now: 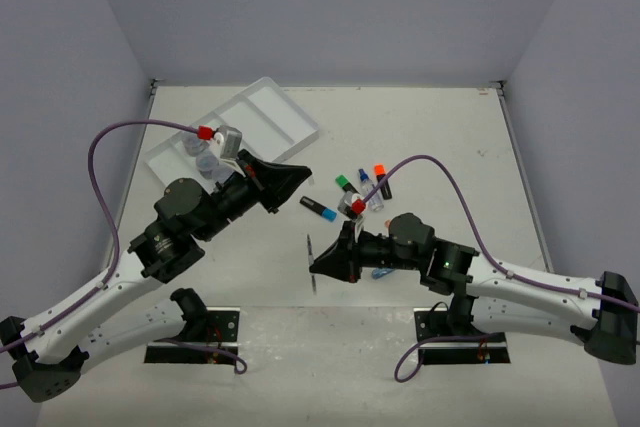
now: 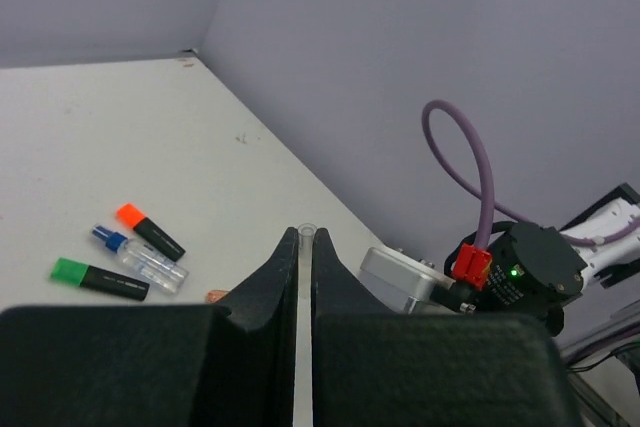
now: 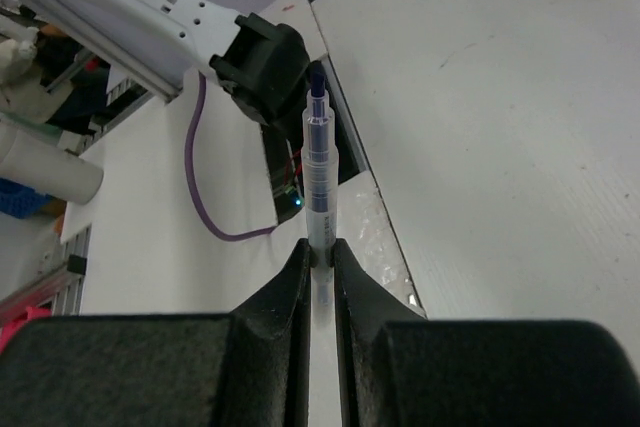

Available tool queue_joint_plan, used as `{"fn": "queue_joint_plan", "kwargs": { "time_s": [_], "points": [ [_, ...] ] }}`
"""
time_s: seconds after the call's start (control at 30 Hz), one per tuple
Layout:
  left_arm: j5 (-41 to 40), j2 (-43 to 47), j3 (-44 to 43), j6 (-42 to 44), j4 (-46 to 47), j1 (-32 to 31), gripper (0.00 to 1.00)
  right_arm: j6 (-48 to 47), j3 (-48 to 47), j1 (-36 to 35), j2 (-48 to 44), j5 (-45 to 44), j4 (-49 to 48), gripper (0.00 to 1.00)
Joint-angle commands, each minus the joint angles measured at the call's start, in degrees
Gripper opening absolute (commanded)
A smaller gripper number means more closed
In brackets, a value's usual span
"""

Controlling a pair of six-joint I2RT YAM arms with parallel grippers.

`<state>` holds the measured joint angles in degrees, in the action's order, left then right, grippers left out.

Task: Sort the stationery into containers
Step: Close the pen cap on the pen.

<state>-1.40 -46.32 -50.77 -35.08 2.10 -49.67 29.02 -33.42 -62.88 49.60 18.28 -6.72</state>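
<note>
On the right gripper (image 3: 318, 250) we find the jaws clamped on a clear pen (image 3: 318, 172), over the counter (image 1: 450, 137) and well apart from the tray (image 1: 272, 105). On the left gripper (image 2: 306, 239) the jaws sit together, seemingly pinching a small clear pen (image 2: 307, 231) cap. We advise aligning the pen lengthwise with a compartment before release.

Highlighters (image 1: 381, 179) right of tray (image 1: 287, 113)

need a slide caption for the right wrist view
Right gripper shut on a clear plastic pen with a dark blue tip, held above the white table.
</note>
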Motion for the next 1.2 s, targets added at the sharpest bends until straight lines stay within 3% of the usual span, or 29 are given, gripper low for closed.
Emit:
{"fn": "queue_joint_plan", "kwargs": {
  "time_s": [0.0,0.17,0.3,0.47,1.17],
  "points": [
    [8.8,1.5,2.6,2.1,4.8,-0.3,0.00,-1.3,-5.2,-4.8,3.4,-13.0,-6.8,0.00],
    [8.5,3.8,3.8,2.0,3.5,-0.3,0.00,-1.6,-6.0,-6.2,1.0,-19.2,-5.6,0.00],
    [10.5,2.6,2.9,1.9,2.0,-0.3,0.00,-3.1,-10.5,-6.2,2.0,-24.3,2.3,0.00],
    [11.4,1.6,2.4,1.8,1.4,-0.3,0.00,-4.7,-12.2,-6.2,1.9,-25.9,5.2,0.00],
    [9.8,2.4,0.1,5.6,-1.9,-0.2,0.00,-5.8,-13.8,-6.3,1.5,-22.6,12.3,0.00]
  ]
}}
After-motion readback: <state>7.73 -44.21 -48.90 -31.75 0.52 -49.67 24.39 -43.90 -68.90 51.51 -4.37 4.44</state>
